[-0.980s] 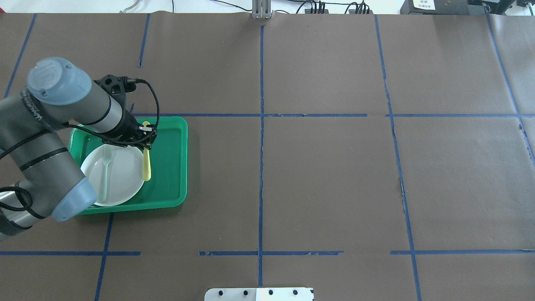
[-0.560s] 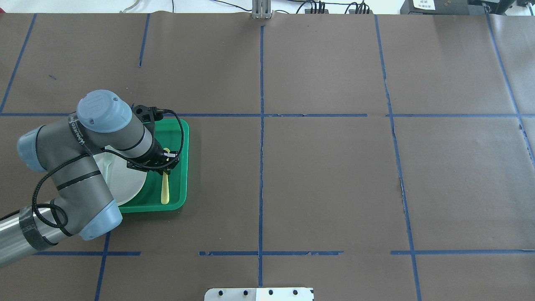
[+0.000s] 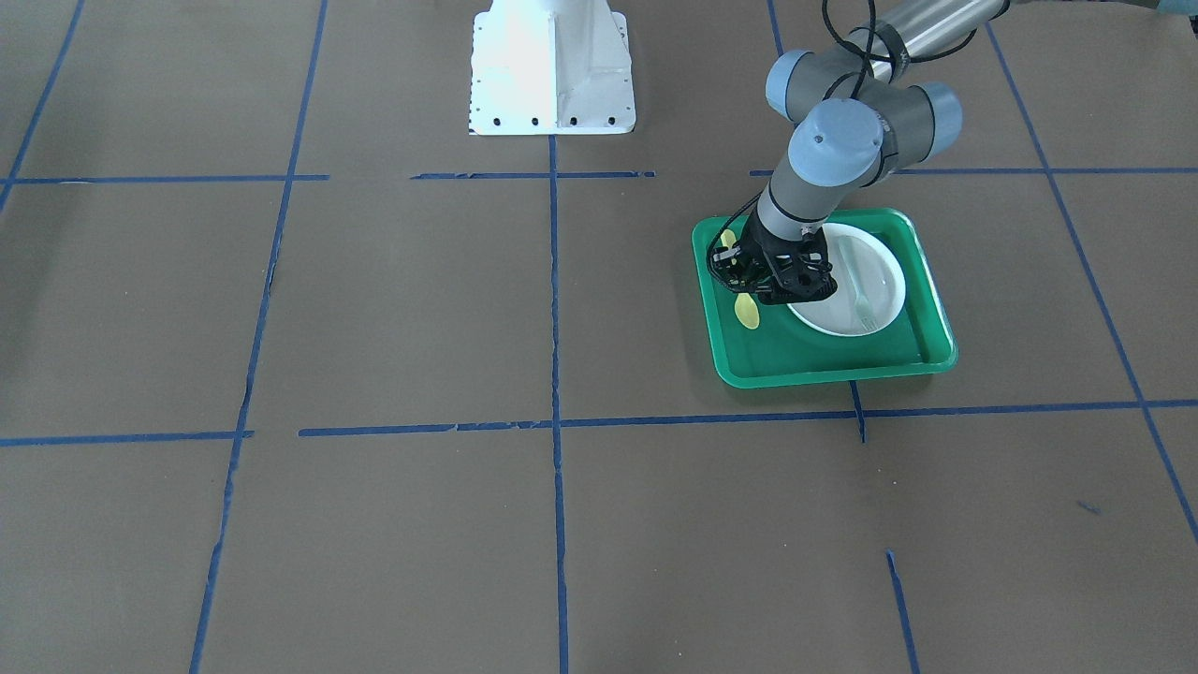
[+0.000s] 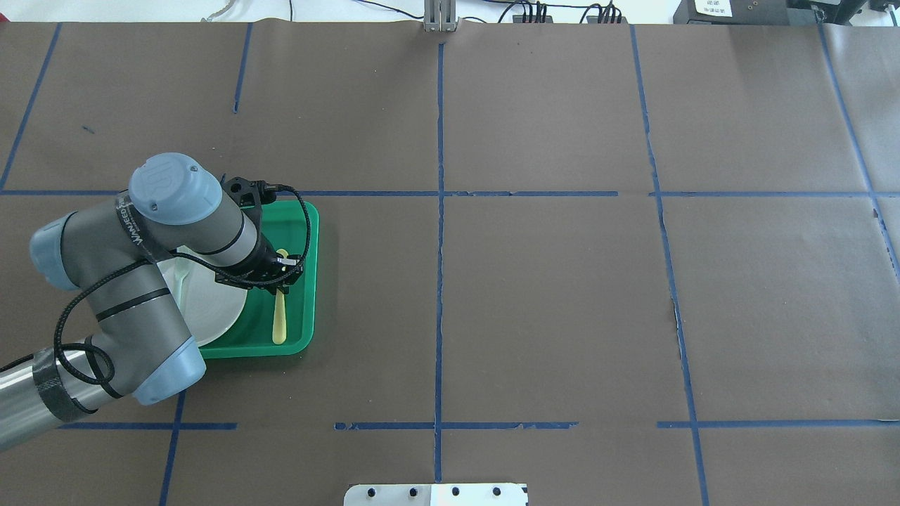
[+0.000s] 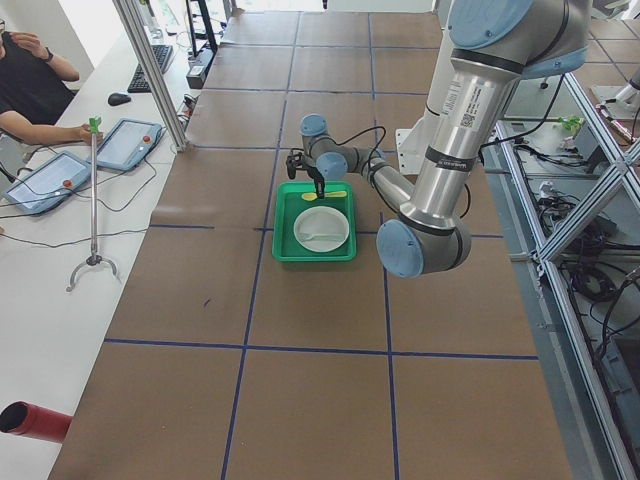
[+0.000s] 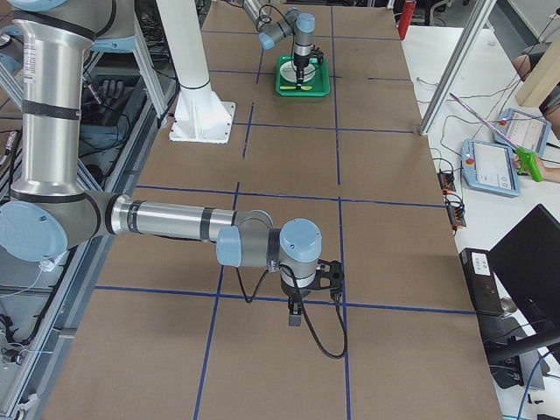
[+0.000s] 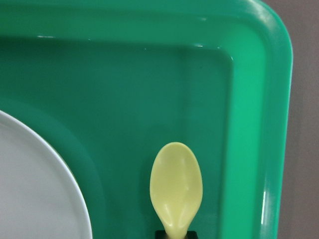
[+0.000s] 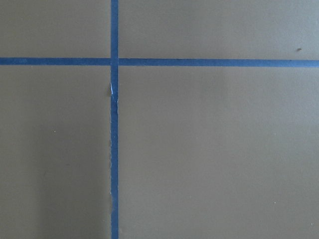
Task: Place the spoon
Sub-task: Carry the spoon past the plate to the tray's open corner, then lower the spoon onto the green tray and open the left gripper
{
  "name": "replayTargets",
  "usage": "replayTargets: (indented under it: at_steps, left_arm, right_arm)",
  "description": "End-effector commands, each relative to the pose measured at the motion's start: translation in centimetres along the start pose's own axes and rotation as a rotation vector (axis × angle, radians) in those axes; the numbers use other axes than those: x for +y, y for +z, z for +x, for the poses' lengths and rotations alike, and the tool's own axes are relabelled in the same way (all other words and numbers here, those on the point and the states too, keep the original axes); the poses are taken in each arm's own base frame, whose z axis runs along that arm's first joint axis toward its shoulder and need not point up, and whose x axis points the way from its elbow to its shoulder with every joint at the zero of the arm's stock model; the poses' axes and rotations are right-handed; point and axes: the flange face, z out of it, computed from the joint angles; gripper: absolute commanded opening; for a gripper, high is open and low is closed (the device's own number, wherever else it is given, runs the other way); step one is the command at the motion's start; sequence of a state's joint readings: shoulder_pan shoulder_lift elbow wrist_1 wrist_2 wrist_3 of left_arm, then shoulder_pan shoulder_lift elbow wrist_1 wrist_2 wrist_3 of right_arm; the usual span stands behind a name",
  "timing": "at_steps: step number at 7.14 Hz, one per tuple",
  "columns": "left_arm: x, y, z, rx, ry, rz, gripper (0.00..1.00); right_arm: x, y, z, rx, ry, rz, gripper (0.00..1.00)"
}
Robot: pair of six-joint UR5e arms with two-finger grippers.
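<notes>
The yellow spoon (image 4: 279,318) is over the right part of the green tray (image 4: 298,228), just right of the white plate (image 4: 211,303). Its handle points toward the robot. My left gripper (image 4: 281,276) is shut on the spoon's neck, low over the tray floor. In the left wrist view the spoon's bowl (image 7: 176,183) sticks out past the fingers, with the tray rim (image 7: 279,124) to the right and the plate's edge (image 7: 35,189) to the left. My right gripper (image 6: 296,318) shows only in the exterior right view, over bare table; I cannot tell if it is open.
A pale grey-green fork (image 3: 859,292) lies on the plate (image 3: 884,267). The tray (image 3: 824,363) sits on brown paper with blue tape lines. The robot's white base plate (image 3: 550,65) stands at the table's robot side.
My left arm has carried the spoon from the plate's right edge to the right and toward the robot, over the tray's right part. Since the last earlier frame it has barely moved.
</notes>
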State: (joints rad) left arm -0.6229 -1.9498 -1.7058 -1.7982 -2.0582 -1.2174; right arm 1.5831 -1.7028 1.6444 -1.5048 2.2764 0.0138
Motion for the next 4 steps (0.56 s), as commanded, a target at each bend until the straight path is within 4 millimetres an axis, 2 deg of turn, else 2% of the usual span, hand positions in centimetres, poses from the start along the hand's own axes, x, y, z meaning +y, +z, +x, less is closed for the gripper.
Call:
replayTargets:
  at_steps: [1, 2, 4]
  left_arm:
    - [-0.3, -0.2, -0.2, 0.001, 0.002, 0.006, 0.85]
    - [-0.3, -0.4, -0.1, 0.004, 0.001, 0.008, 1.0]
    - [-1.2, -2.3, -0.3, 0.024, -0.004, 0.037, 1.0]
  right_arm:
    - [0.0, 0.0, 0.0, 0.0, -0.001, 0.0, 1.0]
    - [0.0, 0.0, 0.0, 0.0, 0.0, 0.0, 1.0]
    - [0.0, 0.0, 0.0, 0.0, -0.001, 0.001, 1.0]
